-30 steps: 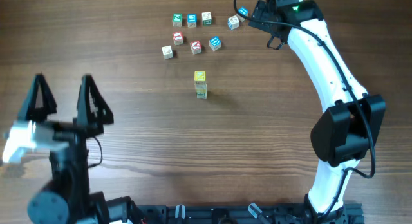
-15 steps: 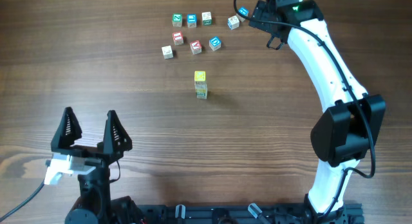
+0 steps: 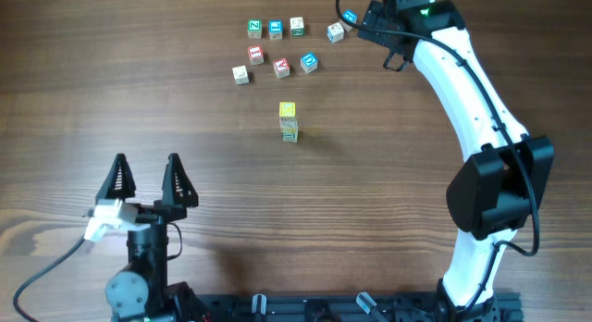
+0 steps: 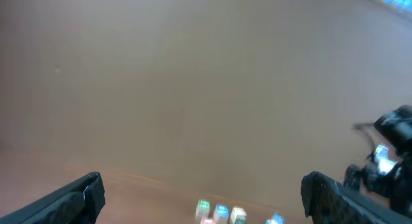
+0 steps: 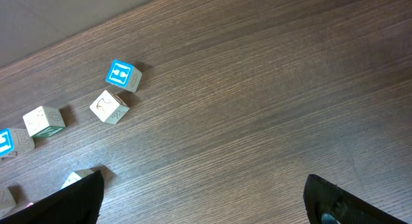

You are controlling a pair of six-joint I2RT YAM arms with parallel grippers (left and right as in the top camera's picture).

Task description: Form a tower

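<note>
Bearing the tower [image 3: 288, 122], the wood-grain table [image 3: 388, 220] is dark brown.

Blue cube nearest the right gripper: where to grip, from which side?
Probably from straight above: the blue cube lies flat, top free. Pinch the two side faces not facing the white cube close beside it; right gripper is open.

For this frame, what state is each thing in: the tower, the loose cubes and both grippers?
tower: standing upright, yellow cube on top, nothing touching it
loose cubes: lying singly, unstacked, beyond the tower
left gripper: open, empty, far from the cubes
right gripper: open, empty, next to the loose cubes
</note>
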